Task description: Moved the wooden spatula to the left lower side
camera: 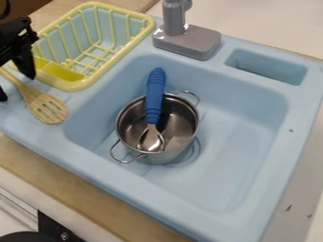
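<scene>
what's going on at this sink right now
A robot's gripper is at the left side of the toy sink, its jaws apart on either side of the handle of a wooden spatula, so it doesn't look clamped on it. The spatula's slotted head is by the sink's left ledge, near the yellow drying rack. In the sink stands a metal pot with a blue-handled utensil leaning in it.
</scene>
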`<act>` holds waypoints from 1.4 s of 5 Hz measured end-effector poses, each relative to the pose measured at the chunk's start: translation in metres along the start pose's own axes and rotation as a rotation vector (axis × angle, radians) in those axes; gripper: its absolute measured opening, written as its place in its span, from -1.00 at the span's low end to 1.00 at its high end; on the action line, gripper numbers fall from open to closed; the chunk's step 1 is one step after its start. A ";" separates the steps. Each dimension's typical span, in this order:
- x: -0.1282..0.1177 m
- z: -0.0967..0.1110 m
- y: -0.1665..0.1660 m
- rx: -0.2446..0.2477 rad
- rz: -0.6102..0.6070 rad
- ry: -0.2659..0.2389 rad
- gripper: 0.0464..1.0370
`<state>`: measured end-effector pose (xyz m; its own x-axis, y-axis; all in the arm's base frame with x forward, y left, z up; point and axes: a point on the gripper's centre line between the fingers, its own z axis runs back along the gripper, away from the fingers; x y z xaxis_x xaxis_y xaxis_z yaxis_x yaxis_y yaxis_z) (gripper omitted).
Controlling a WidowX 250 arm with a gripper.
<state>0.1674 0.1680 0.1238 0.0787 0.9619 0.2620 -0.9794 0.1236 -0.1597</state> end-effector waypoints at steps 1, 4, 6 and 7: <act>-0.001 0.002 0.000 -0.005 0.017 0.005 0.91; 0.016 0.040 -0.025 0.019 -0.346 -0.002 0.92; -0.014 0.039 -0.060 -0.084 -0.818 0.117 0.92; -0.037 0.045 -0.074 -0.176 -1.052 0.178 0.92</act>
<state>0.2285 0.1127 0.1686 0.9043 0.3726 0.2082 -0.3654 0.9279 -0.0736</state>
